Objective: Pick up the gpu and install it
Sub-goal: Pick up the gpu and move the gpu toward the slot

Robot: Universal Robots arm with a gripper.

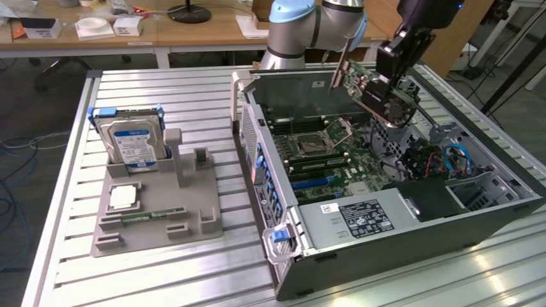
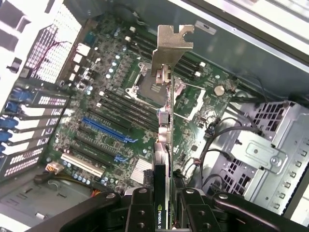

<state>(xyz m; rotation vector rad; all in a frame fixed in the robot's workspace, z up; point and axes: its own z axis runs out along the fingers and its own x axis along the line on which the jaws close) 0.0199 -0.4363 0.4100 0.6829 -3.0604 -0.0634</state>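
The gpu [image 1: 365,78], a thin flat circuit card with a green board, a round black fan and a pale metal bracket strip [image 2: 172,46] at one end, hangs tilted above the open dark steel computer case [image 1: 384,262], over its green motherboard [image 1: 341,160]. The black gripper [image 1: 390,77] pinches the card's edge. Beside the case, on the ribbed aluminium counter [image 1: 239,268], a grey plastic holder [image 1: 158,233] carries a silver hard drive [image 1: 132,144] with a blue label.
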